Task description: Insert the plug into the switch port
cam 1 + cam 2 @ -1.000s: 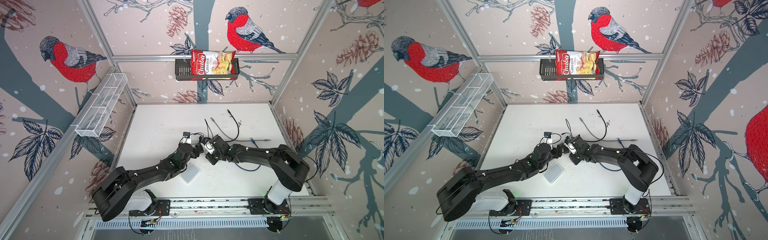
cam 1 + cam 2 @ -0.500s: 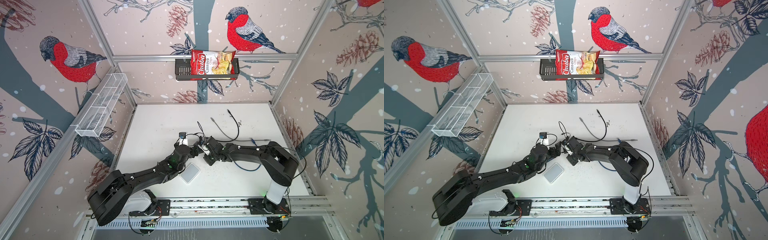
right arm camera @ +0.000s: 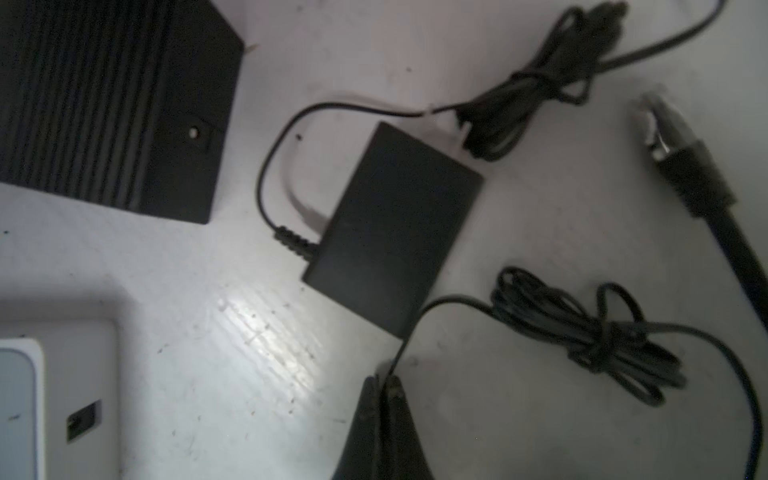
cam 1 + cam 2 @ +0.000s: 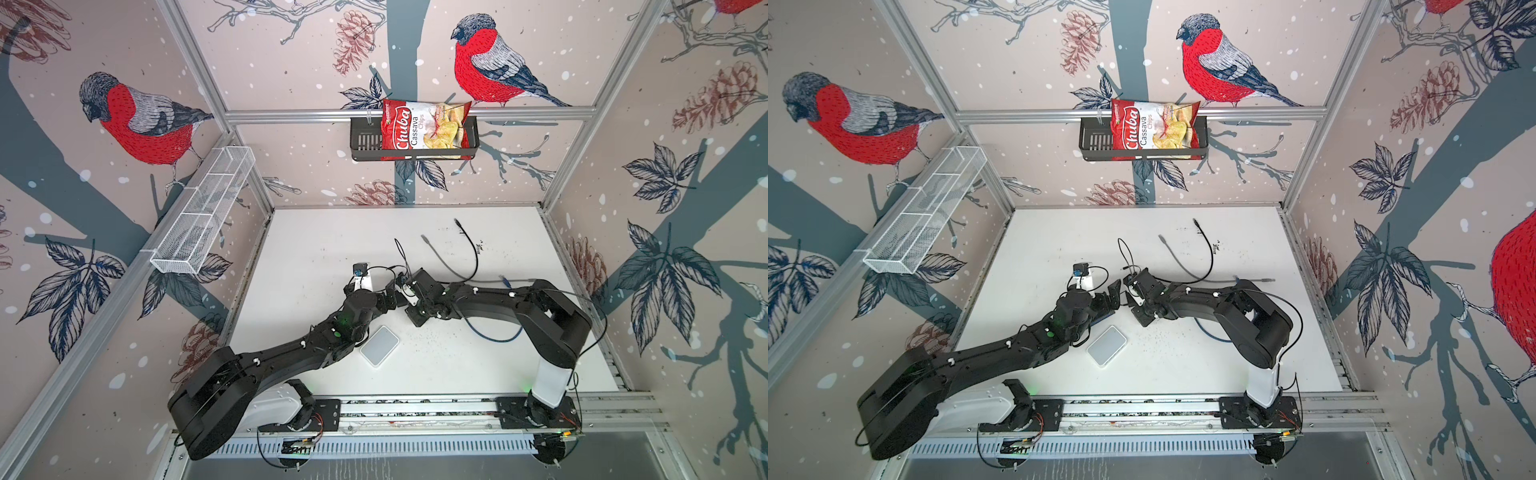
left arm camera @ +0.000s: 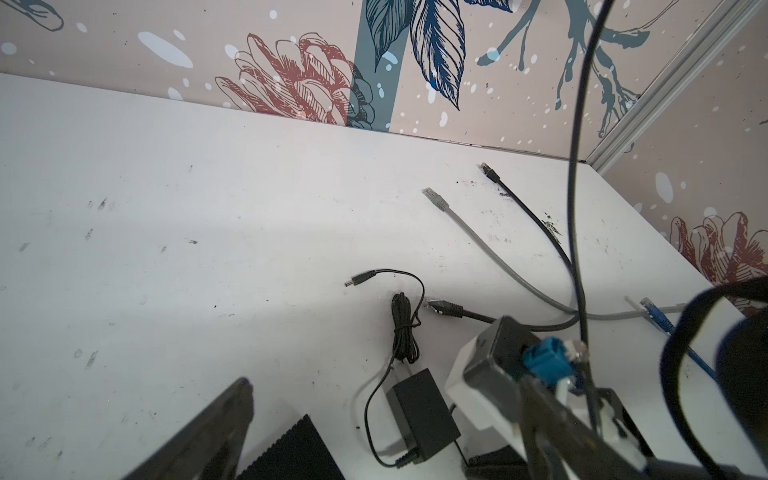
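Right wrist view shows the right gripper pinching a thin black cord; the left gripper gapes wide, empty. Barrel plug lies mid-frame in left wrist view: probably light, rigid, floppy-corded; grip its moulded body.

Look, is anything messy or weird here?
Yes: black crumbs dirty the white table beside the black network cable, and the Chuba chips bag lies sideways in its black wall basket, poking over the rim. The right gripper is shut on a thin black cord.
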`<action>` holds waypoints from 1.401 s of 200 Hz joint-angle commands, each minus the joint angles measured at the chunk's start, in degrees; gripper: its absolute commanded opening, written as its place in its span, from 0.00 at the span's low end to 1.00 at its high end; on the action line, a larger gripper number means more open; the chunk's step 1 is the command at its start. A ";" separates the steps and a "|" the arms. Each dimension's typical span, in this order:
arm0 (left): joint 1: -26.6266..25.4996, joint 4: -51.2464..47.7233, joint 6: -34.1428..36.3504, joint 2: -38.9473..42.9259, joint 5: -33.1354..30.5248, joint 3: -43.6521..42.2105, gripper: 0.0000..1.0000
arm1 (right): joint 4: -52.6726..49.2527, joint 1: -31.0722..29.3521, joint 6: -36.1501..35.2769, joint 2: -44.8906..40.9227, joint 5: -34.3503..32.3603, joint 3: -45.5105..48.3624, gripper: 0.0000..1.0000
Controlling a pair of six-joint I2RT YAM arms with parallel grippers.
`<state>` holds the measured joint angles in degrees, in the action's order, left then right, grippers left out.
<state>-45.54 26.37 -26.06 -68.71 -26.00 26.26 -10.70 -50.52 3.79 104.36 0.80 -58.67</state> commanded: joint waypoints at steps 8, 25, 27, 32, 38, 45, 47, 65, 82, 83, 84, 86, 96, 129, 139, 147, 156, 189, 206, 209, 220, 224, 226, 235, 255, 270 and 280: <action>0.25 2.32 2.09 0.24 1.35 -0.11 0.96 | 5.79 4.91 8.65 -5.23 7.80 4.06 0.01; 0.19 3.21 3.09 -0.27 4.02 -0.07 0.96 | 12.14 7.47 13.21 -9.62 10.56 7.78 0.01; 0.19 3.35 3.29 -0.31 4.49 -0.03 0.96 | 12.97 7.68 13.71 -10.10 10.66 8.25 0.01; 0.19 3.64 3.64 -0.53 5.47 -0.05 0.96 | 14.85 8.18 14.92 -11.37 10.87 9.31 0.01; 0.19 4.10 4.10 -0.80 6.57 0.09 0.96 | 17.09 8.64 16.30 -12.81 11.11 10.49 0.01; 0.19 5.25 5.37 -1.27 8.47 0.04 0.96 | 19.46 9.13 18.06 -14.33 10.90 11.72 0.01; 0.19 5.77 5.95 -1.43 9.31 -0.02 0.95 | 20.32 9.24 18.48 -14.70 10.89 12.09 0.01; 0.16 7.40 8.18 -3.45 15.78 0.85 0.94 | 26.17 10.11 22.74 -17.74 10.01 14.69 0.01; -0.29 8.06 8.00 -5.46 19.11 2.05 0.91 | 31.78 11.00 26.40 -19.78 9.15 17.20 0.01; -0.36 8.16 8.02 -5.55 19.17 2.13 0.91 | 32.10 11.12 26.55 -19.88 9.14 17.33 0.01; -0.44 8.21 8.03 -5.69 19.20 2.17 0.91 | 32.43 11.18 26.80 -20.02 9.18 17.48 0.01; -0.61 8.42 8.00 -5.86 19.27 2.27 0.91 | 33.20 11.29 27.21 -20.17 9.30 17.81 0.01; -1.39 9.47 8.12 -7.15 19.25 2.54 0.89 | 35.99 11.91 29.11 -21.04 9.35 19.03 0.01; -5.17 10.98 9.40 -12.74 17.08 5.44 0.87 | 37.28 12.46 30.13 -22.08 8.55 19.18 0.01; -5.57 10.60 9.22 -14.74 17.42 6.87 0.86 | 37.29 12.54 30.05 -22.33 8.22 19.36 0.01; -5.65 10.59 8.81 -16.15 17.92 7.82 0.84 | 37.51 12.55 30.07 -22.81 7.66 19.70 0.01; -5.69 11.17 8.26 -17.33 18.37 8.40 0.82 | 37.68 12.72 30.05 -23.17 7.54 20.07 0.01; -5.63 15.28 6.76 -20.30 19.74 9.57 0.77 | 38.06 12.82 29.92 -24.53 6.43 21.35 0.01; -5.70 15.20 6.12 -22.08 20.64 11.24 0.75 | 37.97 12.82 29.72 -24.97 5.99 21.67 0.01; -5.70 15.25 6.00 -22.34 20.80 11.46 0.74 | 37.95 12.82 29.62 -24.99 5.91 21.74 0.01; -5.70 16.04 5.49 -22.95 21.79 12.12 0.73 | 38.03 12.82 29.61 -25.25 5.49 22.08 0.01; -5.70 16.32 5.29 -23.07 21.99 12.23 0.73 | 38.03 12.82 29.55 -25.29 5.45 22.19 0.01; -5.64 16.54 5.25 -23.12 22.07 12.28 0.73 | 38.03 12.93 29.53 -25.37 5.40 22.24 0.01; -5.70 17.48 4.85 -23.38 22.24 12.26 0.73 | 38.08 12.85 29.52 -25.60 5.14 22.42 0.01; -5.62 18.15 4.45 -24.25 22.52 12.99 0.73 | 38.75 12.92 29.52 -26.07 5.01 22.90 0.01; -5.67 17.33 4.49 -24.79 21.95 13.64 0.72 | 38.54 12.91 29.18 -26.24 4.50 22.95 0.01; -5.70 16.82 4.79 -24.51 21.24 13.54 0.72 | 36.96 13.20 28.38 -26.01 4.26 22.30 0.02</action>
<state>-51.18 41.23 -21.02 -93.17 -4.54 39.22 25.63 -37.63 33.17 78.50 6.35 -35.77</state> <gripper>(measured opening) 0.721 0.050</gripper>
